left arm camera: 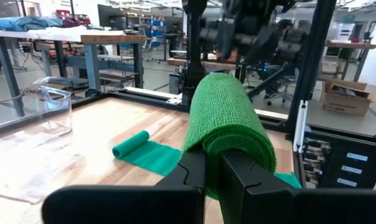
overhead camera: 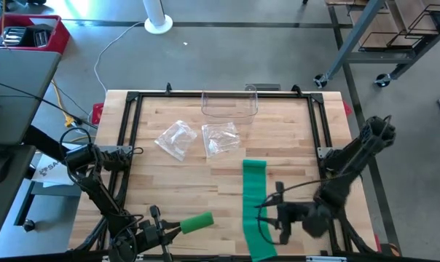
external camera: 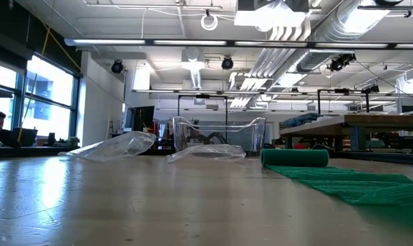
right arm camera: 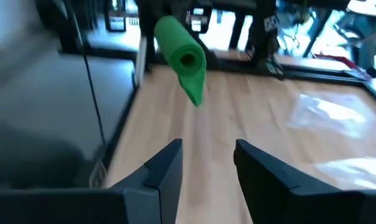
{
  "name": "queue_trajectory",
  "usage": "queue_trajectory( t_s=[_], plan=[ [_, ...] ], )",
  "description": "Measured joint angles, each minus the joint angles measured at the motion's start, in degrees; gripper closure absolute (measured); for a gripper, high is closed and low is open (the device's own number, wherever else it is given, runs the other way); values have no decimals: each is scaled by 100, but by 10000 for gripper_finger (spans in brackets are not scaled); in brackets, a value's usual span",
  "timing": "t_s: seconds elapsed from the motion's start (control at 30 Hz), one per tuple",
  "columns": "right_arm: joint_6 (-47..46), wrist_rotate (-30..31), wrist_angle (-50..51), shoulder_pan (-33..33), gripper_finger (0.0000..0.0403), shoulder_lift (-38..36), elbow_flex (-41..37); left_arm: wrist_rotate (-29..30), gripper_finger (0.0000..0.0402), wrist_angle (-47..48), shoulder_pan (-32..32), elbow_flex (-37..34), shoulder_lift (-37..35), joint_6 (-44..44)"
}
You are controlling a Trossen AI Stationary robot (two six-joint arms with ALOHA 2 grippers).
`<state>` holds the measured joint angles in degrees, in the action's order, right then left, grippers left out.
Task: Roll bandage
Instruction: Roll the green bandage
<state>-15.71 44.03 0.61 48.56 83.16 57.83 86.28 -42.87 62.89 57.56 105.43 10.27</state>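
A rolled green bandage (overhead camera: pixel 197 223) is clamped at 1 end in the left end effector (overhead camera: pixel 169 228), near the front edge of the table (overhead camera: pixel 162 175) on the left side. In the left wrist view the roll (left arm camera: pixel 228 121) sticks out past the 2 dark fingers (left arm camera: pixel 194 177), which are pressed together on its core, so the roll is held clear of the wood rather than resting on it. A short loose tail hangs from it in the right wrist view (right arm camera: pixel 194 93), which suggests this roll is finished or nearly so.

A 2nd green bandage (overhead camera: pixel 253 207) lies flat as a long strip toward the right front of the table, running from the front edge inward. Its far end is already wound into a small roll (external camera: pixel 295 158), seen clearly in the low view, with the unrolled length spread toward the camera. The right end effector (overhead camera: pixel 277 212) sits above the strip's near portion, fingers apart and, in its own wrist view, gripping nothing; it does not touch the strip. Its placement there looks meant to take the roll from the left end effector.

Farther back lie 2 clear plastic bags (overhead camera: pixel 178 138) (overhead camera: pixel 221 138), and behind them a clear plastic container (overhead camera: pixel 229 104) at the rear edge, probably the drop-off for finished rolls.
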Motion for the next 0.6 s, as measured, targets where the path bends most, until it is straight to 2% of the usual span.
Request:
queue_trajectory(
  t_s=[0.07,0.13,0.27,0.37,0.47,0.6],
  plan=[
    [324,-154,-1683,-182,265,38,-734,0,392,-4,-7,0,0,6],
    [651,-621,-3249,-433,265,221,-1254,-14,392,-4,-7,0,0,11],
    [958,-1535,-4879,-929,256,796,-1572,-31,392,-9,-7,0,0,12],
    [1126,-2306,-5124,-1231,231,1191,-1198,-88,392,-13,-7,0,0,19],
    [1355,-2886,-4829,-1462,204,1527,-665,-215,392,-17,-9,-1,0,17],
    [1869,-2632,-3829,-1621,189,1741,111,-250,392,-17,-9,-2,0,19]
  ],
)
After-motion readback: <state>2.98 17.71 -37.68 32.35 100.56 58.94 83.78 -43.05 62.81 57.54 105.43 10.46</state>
